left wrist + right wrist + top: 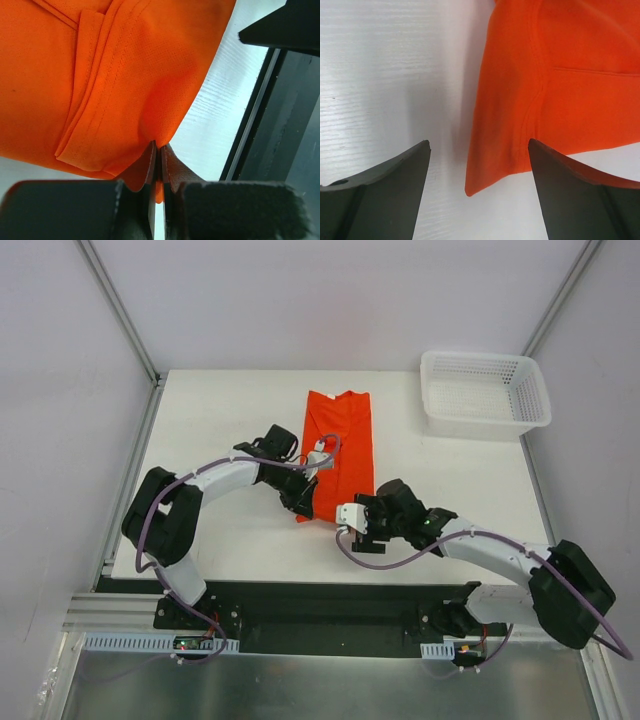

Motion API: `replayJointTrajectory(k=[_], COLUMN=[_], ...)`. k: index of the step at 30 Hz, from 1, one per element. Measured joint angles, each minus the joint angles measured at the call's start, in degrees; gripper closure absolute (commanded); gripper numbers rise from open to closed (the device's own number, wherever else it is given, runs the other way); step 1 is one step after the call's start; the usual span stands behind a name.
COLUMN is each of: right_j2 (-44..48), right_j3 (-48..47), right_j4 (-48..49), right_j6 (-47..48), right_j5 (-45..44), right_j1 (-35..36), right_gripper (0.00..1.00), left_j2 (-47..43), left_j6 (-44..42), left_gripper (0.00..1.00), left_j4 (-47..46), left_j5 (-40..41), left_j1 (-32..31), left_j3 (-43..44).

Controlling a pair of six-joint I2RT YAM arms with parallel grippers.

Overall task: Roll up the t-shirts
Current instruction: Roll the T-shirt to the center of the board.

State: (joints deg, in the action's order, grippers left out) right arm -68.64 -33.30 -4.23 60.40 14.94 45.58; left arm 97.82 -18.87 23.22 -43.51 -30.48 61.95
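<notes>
White table [215, 415], grey walls [60, 360], orange t-shirt [345, 430]

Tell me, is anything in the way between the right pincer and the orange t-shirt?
No, nothing visible. The right pincer is open, with a corner of the bright orange-red cloth t-shirt lying between its fingers on the white table.

Black-and-white arms [228, 478], purple cables [385, 564]

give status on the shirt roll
Left claw shut on near corner of t-shirt. Right claw open at other near corner. Shirt folded narrow, not rolled. Basket far right, clear.
</notes>
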Motion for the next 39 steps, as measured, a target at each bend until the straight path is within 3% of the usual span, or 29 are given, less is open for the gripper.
replayJointTrajectory(k=[5,8,9,12,13,16,25,29,33,39], right_j2=[-5.3,-7.8,-8.3,-10.1,-10.7,-11.0,-12.9,-15.7,-16.5,-16.6], right_j3=[0.0,0.0,0.0,-0.2,-0.2,-0.3,-8.5,-13.7,-14.9,-14.9], right_j4=[3.4,5.4,6.0,7.0,7.1,6.9,-1.4,-6.1,-8.7,-11.1], right_j6=[0.9,2.0,2.4,4.3,4.7,5.5,2.9,1.5,1.2,1.1], right_j5=[-1.9,-3.3,-3.7,-4.6,-4.9,-5.1,-1.8,0.7,1.8,2.5], right_j1=[0.5,0.7,0.7,0.8,0.8,0.8,-2.9,-5.3,-6.2,-6.2], right_gripper=[0.25,0.45,0.63,0.82,0.83,0.86,0.88,0.89,0.89,0.89], left_j2=[0.5,0.5,0.5,0.5,0.4,-1.0,-29.2,-40.6,-40.2,-34.6], left_j6=[0.9,1.2,1.3,1.4,1.4,0.8,-7.7,-13.7,-17.9,-20.7], left_gripper=[1.00,0.98,0.91,0.72,0.62,0.51,0.37,0.34,0.34,0.36], left_j4=[0.0,-0.1,-0.1,-0.2,-0.3,-1.7,-10.7,-20.2,-26.7,-35.9], left_j5=[-1.6,-2.6,-2.6,-2.6,-2.4,-0.7,12.4,20.0,25.2,30.3], left_j1=[0.8,1.0,1.0,1.4,1.4,1.7,0.3,-7.1,-12.2,-14.4], left_j3=[-0.1,-0.5,-0.7,-1.3,-1.6,-4.0,-24.4,-35.5,-39.2,-39.2])
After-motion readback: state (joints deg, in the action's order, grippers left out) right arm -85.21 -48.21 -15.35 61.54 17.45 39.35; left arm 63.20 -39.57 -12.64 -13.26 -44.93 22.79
